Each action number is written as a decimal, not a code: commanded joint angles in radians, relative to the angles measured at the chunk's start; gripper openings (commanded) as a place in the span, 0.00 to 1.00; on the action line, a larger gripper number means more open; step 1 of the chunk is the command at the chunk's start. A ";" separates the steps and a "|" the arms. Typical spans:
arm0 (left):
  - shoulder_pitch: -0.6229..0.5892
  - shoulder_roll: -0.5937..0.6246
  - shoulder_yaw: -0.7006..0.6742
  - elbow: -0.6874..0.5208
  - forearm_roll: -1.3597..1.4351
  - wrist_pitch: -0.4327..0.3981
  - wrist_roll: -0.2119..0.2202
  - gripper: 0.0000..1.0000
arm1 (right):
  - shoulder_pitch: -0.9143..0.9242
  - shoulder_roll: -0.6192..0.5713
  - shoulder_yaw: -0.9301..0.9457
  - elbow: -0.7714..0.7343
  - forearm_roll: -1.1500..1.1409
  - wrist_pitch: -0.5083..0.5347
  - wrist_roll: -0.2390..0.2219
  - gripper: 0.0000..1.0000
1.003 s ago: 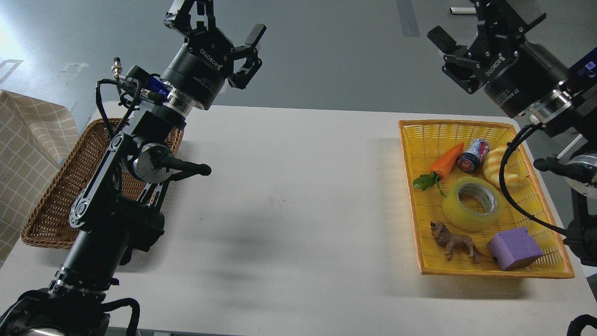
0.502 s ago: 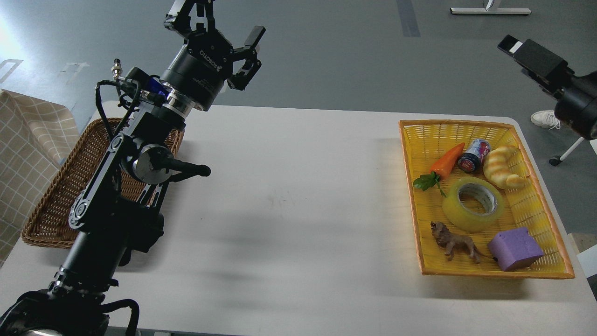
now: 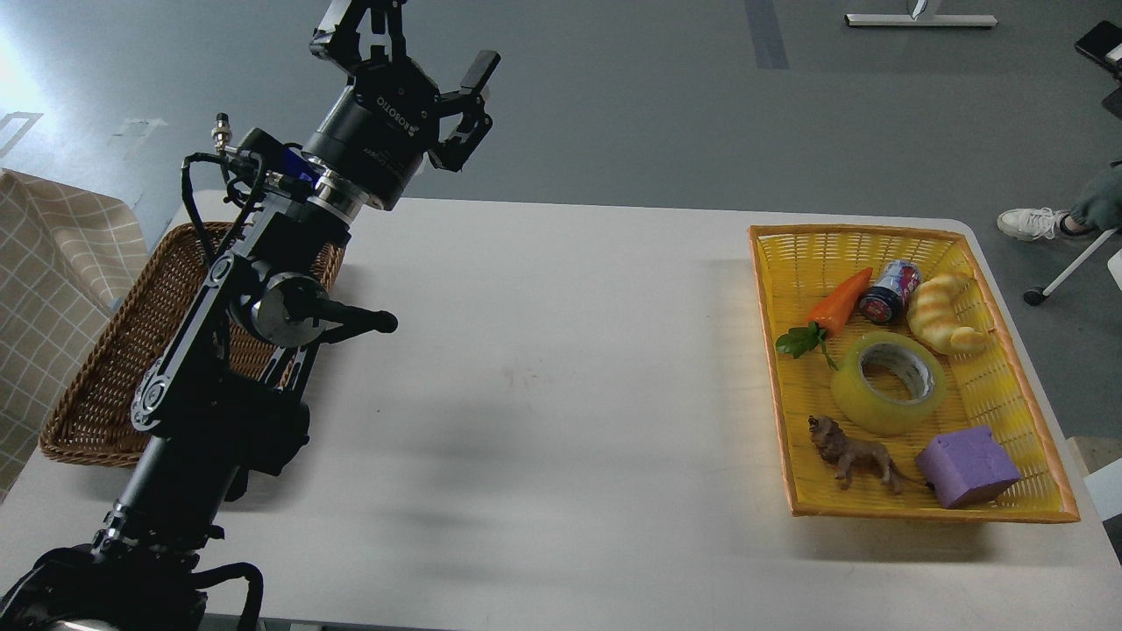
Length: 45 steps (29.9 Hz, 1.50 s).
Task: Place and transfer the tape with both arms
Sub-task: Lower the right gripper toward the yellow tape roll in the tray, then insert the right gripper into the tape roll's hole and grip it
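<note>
The tape (image 3: 887, 383), a wide translucent yellow roll with a grey-white core, lies flat in the middle of the yellow basket (image 3: 877, 231) at the table's right. My left gripper (image 3: 416, 39) is open and empty, raised high above the table's far left edge, far from the tape. My left arm runs up from the bottom left over the wicker basket. Of my right arm only a small black part (image 3: 1103, 39) shows at the top right edge, the fingertips of its gripper.
With the tape in the yellow basket are a carrot (image 3: 840, 302), a can (image 3: 890, 291), a croissant (image 3: 942, 314), a toy lion (image 3: 855, 454) and a purple block (image 3: 967, 467). A brown wicker basket (image 3: 105, 368) stands at the left. A person's shoe (image 3: 1030, 223) is on the floor.
My right arm has swung to the right, almost out of the view; one second ago its open gripper hung above the yellow basket. The left arm has barely moved.
</note>
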 commanded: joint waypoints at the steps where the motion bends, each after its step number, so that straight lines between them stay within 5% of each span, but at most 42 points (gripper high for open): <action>1: 0.000 0.000 0.000 0.000 0.000 0.000 0.000 0.98 | -0.061 -0.045 -0.021 0.003 -0.071 0.000 0.003 1.00; 8: 0.004 -0.003 0.000 -0.001 0.000 0.000 0.000 0.98 | -0.087 -0.058 -0.135 0.003 -0.450 0.000 -0.012 0.97; 27: 0.007 0.003 0.000 -0.001 0.000 0.002 0.000 0.98 | -0.087 0.108 -0.248 -0.205 -0.554 0.000 -0.027 0.90; 45: 0.009 0.002 0.002 -0.001 0.001 0.003 0.000 0.98 | -0.085 0.096 -0.373 -0.207 -0.583 0.000 -0.026 0.84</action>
